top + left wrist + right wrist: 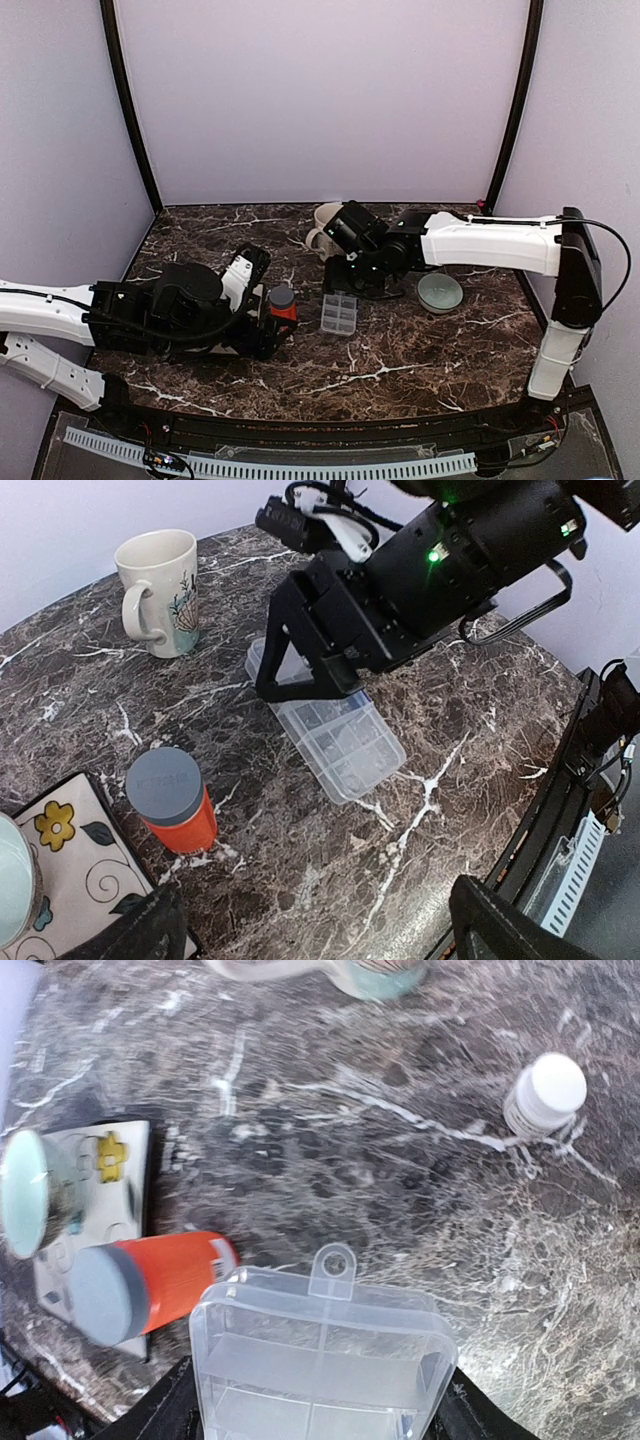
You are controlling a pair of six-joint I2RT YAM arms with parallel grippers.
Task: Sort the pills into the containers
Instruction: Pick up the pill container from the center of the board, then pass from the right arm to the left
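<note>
The right claw (pixel 308 688) is closed on the far end of the organiser box (pixel 345 745), which is held up above the middle of the tabletop (pixel 300 880). Its lid looks shut, though the clear plastic leaves that uncertain. The claw should stay closed on the side walls, so the box cannot fall. The left claw (pixel 320 935) hangs spread and empty near the orange bottle (pixel 178 805). No pills show.

Above the dark table (pixel 420 360) a clear box (pixel 338 313) is held up in the middle, with an orange bottle (pixel 283 305) just to its left, a green bowl (pixel 440 292) to its right and a cream mug (pixel 323 232) behind it.
</note>
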